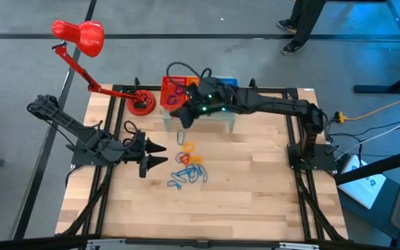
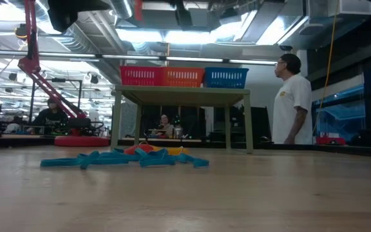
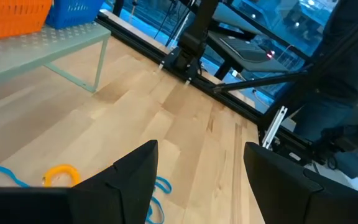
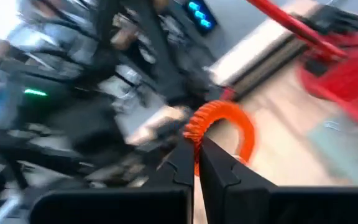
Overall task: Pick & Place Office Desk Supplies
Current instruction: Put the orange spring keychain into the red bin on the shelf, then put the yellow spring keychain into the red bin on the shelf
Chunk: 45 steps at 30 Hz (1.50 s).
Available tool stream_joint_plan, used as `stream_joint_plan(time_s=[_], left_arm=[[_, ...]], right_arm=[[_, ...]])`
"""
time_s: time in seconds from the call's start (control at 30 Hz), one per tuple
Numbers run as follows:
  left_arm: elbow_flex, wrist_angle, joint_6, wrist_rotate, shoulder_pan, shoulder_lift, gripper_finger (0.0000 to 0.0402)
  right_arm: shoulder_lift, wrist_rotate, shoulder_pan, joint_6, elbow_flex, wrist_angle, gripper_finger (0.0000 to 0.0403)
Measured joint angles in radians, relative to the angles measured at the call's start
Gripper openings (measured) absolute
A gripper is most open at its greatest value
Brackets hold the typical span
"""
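The supplies lie in a small heap on the table: orange band loops point(image 1: 188, 148), blue wiry loops point(image 1: 186, 178) and, in the low view, blue loops point(image 2: 121, 159). My right gripper point(image 4: 197, 163) is raised near the red mesh basket point(image 1: 174, 90) and is shut on an orange band loop point(image 4: 229, 119). My left gripper point(image 3: 197, 180) waits open, high over the table to the left of the heap point(image 1: 155, 154). An orange loop point(image 3: 61, 175) and a blue loop point(image 3: 161, 185) lie just ahead of it. No yellow packets show. My right gripper pinches the orange band loop at one stretch of its ribbed edge point(image 4: 194, 132) between the two fingertips. The rest of the loop arches free beyond the fingers, lifted clear of the table.
Red point(image 2: 143, 76), orange point(image 2: 182, 77) and blue point(image 2: 226, 77) mesh baskets stand on a pale green low stand point(image 2: 182, 95) at the table's far edge. A red desk lamp point(image 1: 78, 36) has its base point(image 1: 142, 104) left of the stand. A person point(image 2: 293, 96) stands beyond the table.
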Motion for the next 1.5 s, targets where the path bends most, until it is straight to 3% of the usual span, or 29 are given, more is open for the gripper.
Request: stream_joint_plan(time_s=[0.37,0.77,1.03,1.23,1.5], left_arm=[[0.000,0.014,-0.013,-0.038,0.000,0.000,0.0235],[0.000,0.029,-0.030,-0.038,0.000,0.000,0.0235],[0.000,0.030,-0.030,-0.039,0.000,0.000,0.0235],[0.000,0.042,-0.030,-0.039,0.000,0.000,0.0235],[0.000,0.044,-0.022,-0.038,0.000,0.000,0.0235]], right_arm=[[0.112,0.066,-0.159,-0.032,0.002,0.015,0.0001],[0.130,0.071,-0.178,-0.063,0.002,0.011,0.0003],[0.130,0.102,-0.172,-0.088,0.002,0.018,0.0059],[0.130,0.171,-0.174,-0.106,0.007,0.029,0.0076],[0.129,0.224,-0.174,-0.156,0.156,-0.067,0.0099]])
